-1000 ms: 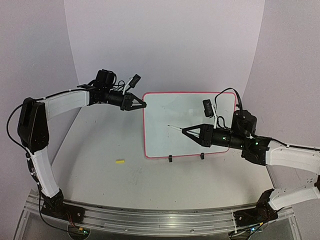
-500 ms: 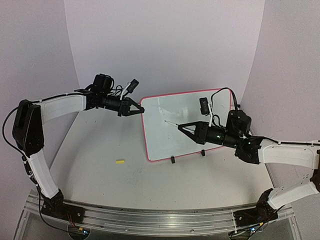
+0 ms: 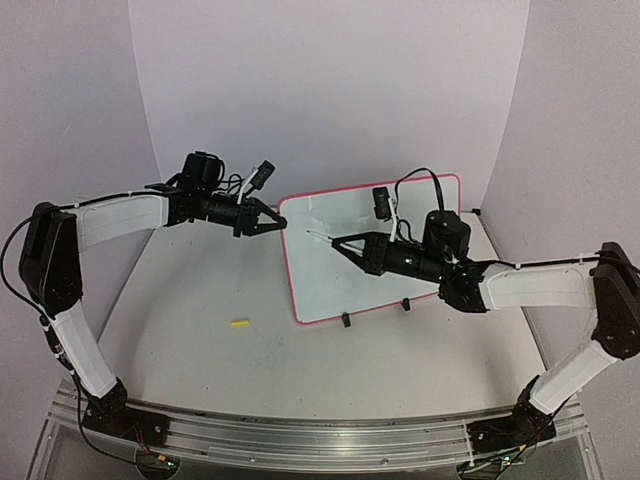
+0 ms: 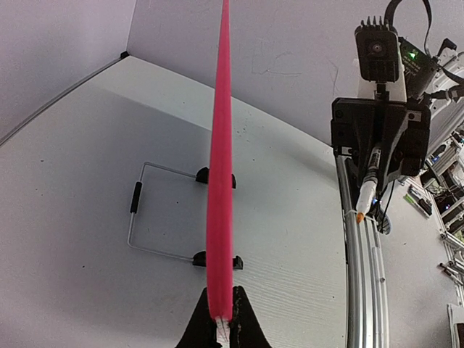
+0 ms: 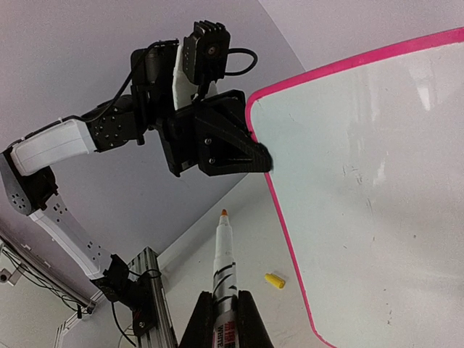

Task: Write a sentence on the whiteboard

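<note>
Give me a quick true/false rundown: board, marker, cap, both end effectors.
1. The left end effector pinches the pink rim of the whiteboard. True.
2. The right end effector holds a capped marker. False: the marker's tip is bare.
3. The yellow cap lies on the table, left of the whiteboard. True.
4. Bold black writing fills the whiteboard. False: no legible writing shows on its face.
</note>
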`<action>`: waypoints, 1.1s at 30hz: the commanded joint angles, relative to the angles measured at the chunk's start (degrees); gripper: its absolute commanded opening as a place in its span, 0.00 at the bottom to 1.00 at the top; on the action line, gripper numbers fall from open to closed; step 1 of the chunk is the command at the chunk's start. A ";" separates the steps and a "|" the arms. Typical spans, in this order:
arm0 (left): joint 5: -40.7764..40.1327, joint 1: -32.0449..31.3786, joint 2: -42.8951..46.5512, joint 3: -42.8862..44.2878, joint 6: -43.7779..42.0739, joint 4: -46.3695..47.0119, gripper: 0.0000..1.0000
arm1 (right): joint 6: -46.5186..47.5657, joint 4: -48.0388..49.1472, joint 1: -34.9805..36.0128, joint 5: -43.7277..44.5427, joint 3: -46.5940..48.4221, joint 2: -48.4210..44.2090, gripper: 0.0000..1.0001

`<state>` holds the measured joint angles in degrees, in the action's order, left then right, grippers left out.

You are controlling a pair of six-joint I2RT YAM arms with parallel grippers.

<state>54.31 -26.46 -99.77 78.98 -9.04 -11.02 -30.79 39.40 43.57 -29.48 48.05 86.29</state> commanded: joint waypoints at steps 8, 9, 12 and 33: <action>-1.67 0.09 2.23 -1.82 -1.68 -0.41 0.00 | 0.89 8.35 -0.99 -1.18 9.06 7.76 0.00; -1.65 0.09 2.27 -1.81 -1.68 -0.42 0.00 | 1.17 8.47 -1.03 -0.91 9.40 8.10 0.00; -1.49 0.08 2.30 -1.71 -1.52 -0.27 0.00 | 1.91 8.45 -1.16 -0.66 10.64 9.15 0.00; -1.10 0.09 2.40 -1.73 -1.25 -0.13 0.00 | 3.14 9.24 -1.27 5.15 13.12 13.19 0.00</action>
<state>54.28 -26.46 -99.18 78.17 -8.99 -10.44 -28.71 45.16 42.61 -26.17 58.76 98.85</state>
